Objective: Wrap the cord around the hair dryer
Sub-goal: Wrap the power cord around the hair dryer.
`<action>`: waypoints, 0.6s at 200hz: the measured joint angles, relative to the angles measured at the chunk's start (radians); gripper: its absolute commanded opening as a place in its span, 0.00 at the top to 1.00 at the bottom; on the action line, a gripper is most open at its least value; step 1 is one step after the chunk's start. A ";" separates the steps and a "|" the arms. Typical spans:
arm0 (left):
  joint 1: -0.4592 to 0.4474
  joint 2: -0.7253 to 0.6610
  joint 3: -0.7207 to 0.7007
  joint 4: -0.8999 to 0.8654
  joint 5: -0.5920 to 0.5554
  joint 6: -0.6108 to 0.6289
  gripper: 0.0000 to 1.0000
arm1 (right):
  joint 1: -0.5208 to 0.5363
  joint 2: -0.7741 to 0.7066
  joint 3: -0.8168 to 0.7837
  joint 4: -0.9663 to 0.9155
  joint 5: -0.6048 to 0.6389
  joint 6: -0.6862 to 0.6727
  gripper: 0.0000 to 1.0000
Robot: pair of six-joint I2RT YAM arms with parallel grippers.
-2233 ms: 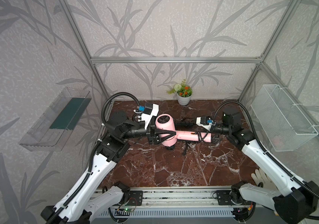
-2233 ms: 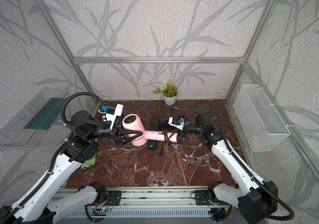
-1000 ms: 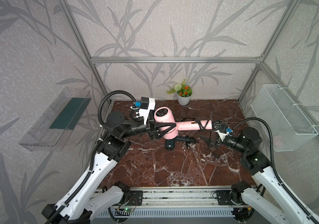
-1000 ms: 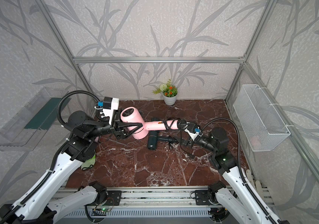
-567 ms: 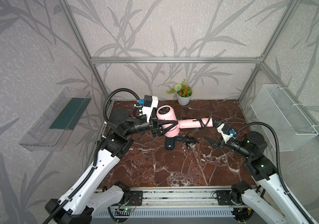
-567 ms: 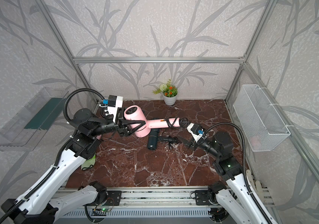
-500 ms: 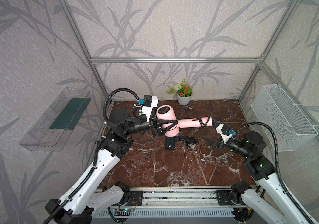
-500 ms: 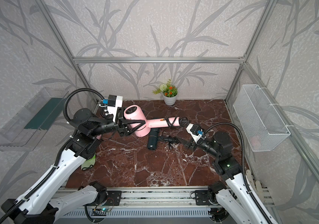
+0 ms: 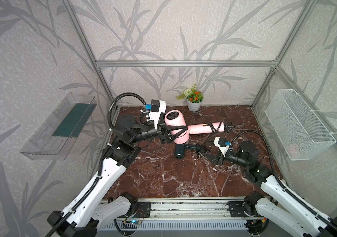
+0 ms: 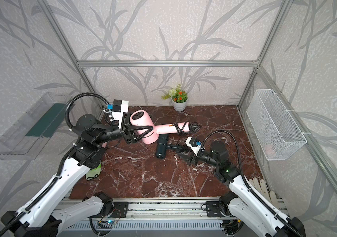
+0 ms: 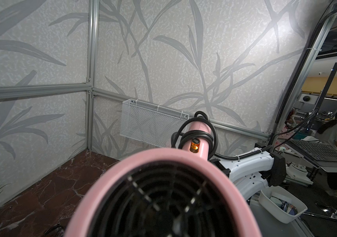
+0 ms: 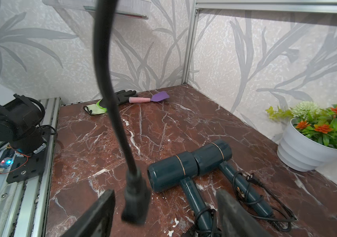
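Overhead, in both top views, clamps the pink hair dryer [image 9: 174, 121] [image 10: 141, 120] by its barrel with the left gripper [image 9: 181, 133] [image 10: 148, 132], black fingers pressed against the shell, up off the marble tabletop [image 9: 163, 180] around 11 o'clock. Points the handle toward 3 o'clock, with the black cord [image 9: 214, 127] [image 10: 181, 127] looped several times round its far end and a slack bit past the tip. Hangs the right gripper [image 9: 203, 155] [image 10: 181, 155] low at roughly 4 o'clock, jaws spread and pinching nothing, aimed at a dark teal dryer [image 9: 179, 152] near the middle. Shows a flower pot [image 9: 194, 104] at 12 o'clock and a wire basket [image 9: 298, 127] on the wall at 3. Next, from the left wrist: fills the bottom middle of the frame with the pink dryer's dark rear grille, the cord coils on the handle beyond; hides the fingers, so cannot tell the grip from here. Lastly, from the right wrist: shows both jaws wide apart over the marble, a thick black cable [image 12: 110, 102] with a plug-like end hanging between them, and past them the dark teal dryer with a second dark teal dryer [image 12: 212, 153] beside it, each handle wound in thin cord; farther off, a glove [image 12: 96, 108] and a purple spatula [image 12: 153, 98] by the wall.
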 measured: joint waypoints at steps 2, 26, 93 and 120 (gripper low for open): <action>0.000 0.000 0.001 0.000 -0.001 0.000 1.00 | 0.000 -0.003 -0.001 0.000 0.003 0.000 0.24; 0.000 0.000 0.005 0.004 -0.010 0.000 1.00 | 0.000 -0.018 -0.003 0.003 0.014 -0.001 0.24; 0.001 0.000 0.005 0.016 -0.015 -0.003 1.00 | 0.001 0.051 -0.013 0.077 -0.002 0.040 0.38; 0.001 0.000 0.005 0.018 -0.021 -0.006 1.00 | 0.002 0.042 -0.014 0.068 -0.005 0.041 0.40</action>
